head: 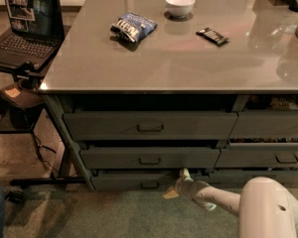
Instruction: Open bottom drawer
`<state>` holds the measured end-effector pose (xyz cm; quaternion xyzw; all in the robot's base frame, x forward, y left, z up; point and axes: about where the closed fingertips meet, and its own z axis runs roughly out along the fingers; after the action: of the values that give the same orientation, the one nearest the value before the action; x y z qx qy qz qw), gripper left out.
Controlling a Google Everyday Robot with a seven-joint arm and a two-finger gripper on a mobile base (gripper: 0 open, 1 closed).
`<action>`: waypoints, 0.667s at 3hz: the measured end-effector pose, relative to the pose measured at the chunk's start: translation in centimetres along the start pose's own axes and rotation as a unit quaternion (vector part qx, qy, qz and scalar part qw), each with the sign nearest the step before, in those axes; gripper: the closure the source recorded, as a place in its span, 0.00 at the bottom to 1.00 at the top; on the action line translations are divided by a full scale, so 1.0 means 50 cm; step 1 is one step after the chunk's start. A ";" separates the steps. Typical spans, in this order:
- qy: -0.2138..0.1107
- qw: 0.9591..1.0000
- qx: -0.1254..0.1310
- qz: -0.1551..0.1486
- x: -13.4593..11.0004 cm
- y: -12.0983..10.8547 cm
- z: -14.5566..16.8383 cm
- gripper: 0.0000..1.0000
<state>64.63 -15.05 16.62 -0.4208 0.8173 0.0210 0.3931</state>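
Observation:
The bottom drawer (134, 181) is the lowest wide dark grey front under the counter, slim, with a small dark pull handle (150, 185) at its middle. My gripper (178, 182) reaches in low from the right on a white arm (223, 198). It sits at the drawer's right end, just right of the handle, with one finger up by the drawer's top edge and one down near the floor. It holds nothing that I can see.
Two taller grey drawers (149, 127) sit above, narrower ones (283, 157) to the right. On the counter lie a chip bag (133, 27), a white bowl (180, 5) and a dark snack bar (212, 35). A laptop (25, 24) stands on a side cart at left.

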 end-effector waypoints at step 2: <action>0.000 1.000 -0.001 0.000 0.000 0.001 0.000 0.42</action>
<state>64.59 -15.00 16.60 -0.4210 0.8173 0.0214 0.3929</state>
